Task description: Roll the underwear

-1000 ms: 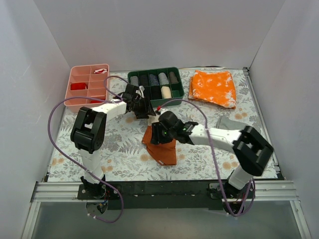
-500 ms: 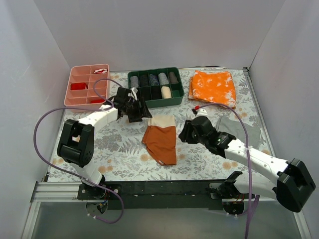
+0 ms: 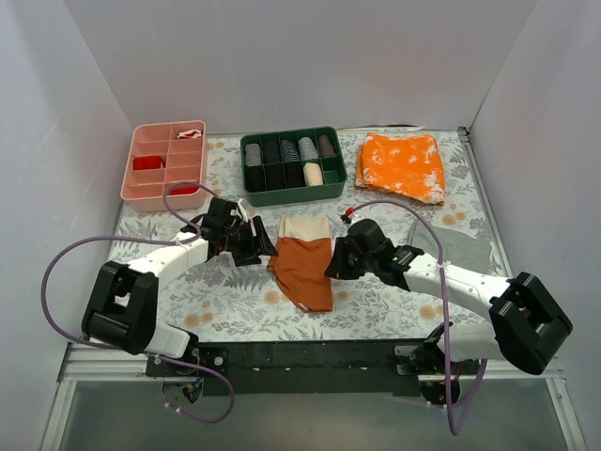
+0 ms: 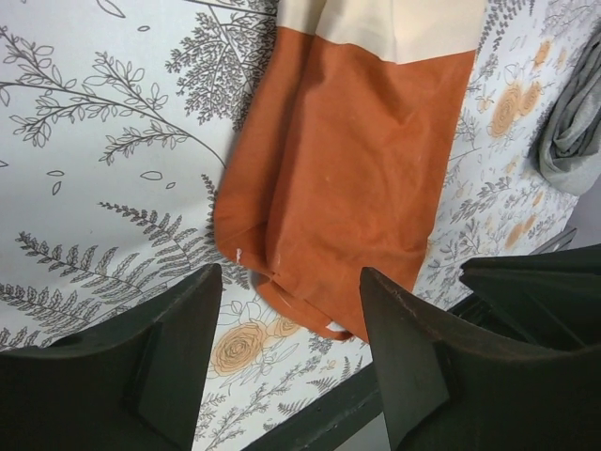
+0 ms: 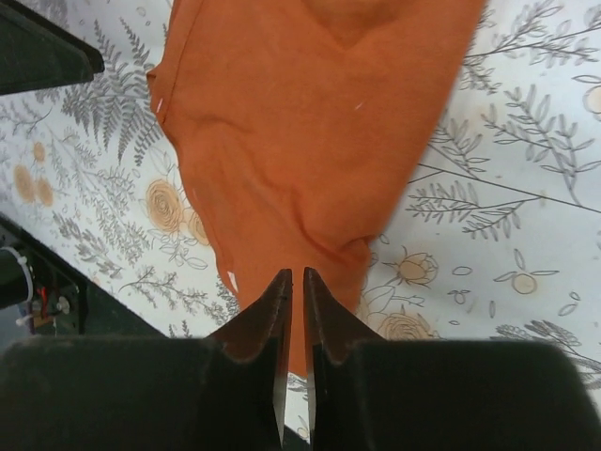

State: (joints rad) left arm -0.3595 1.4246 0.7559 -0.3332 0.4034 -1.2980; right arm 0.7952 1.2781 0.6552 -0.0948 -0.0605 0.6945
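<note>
The underwear point(image 3: 305, 266) lies flat on the floral table mat, rust-brown face up, with a cream band at its far end. My left gripper point(image 3: 257, 243) is open and empty just left of the cloth. In the left wrist view the underwear point(image 4: 362, 169) lies ahead of the wide-apart left gripper point(image 4: 291, 282). My right gripper point(image 3: 336, 264) is at the cloth's right edge. In the right wrist view the underwear point(image 5: 319, 132) lies under the right gripper point(image 5: 297, 274), whose jaws are shut with nothing seen between them.
A pink compartment tray point(image 3: 150, 184) stands at the back left. A green tray point(image 3: 291, 196) holds rolled garments. A bright orange speckled cloth point(image 3: 402, 166) lies at the back right. A grey cloth point(image 3: 460, 249) lies behind the right arm and shows in the left wrist view point(image 4: 568, 132).
The right gripper let the underwear go, swung right, then came back to its right edge. The left gripper moved nearer, from the far end to the left side. The cream band now shows.
</note>
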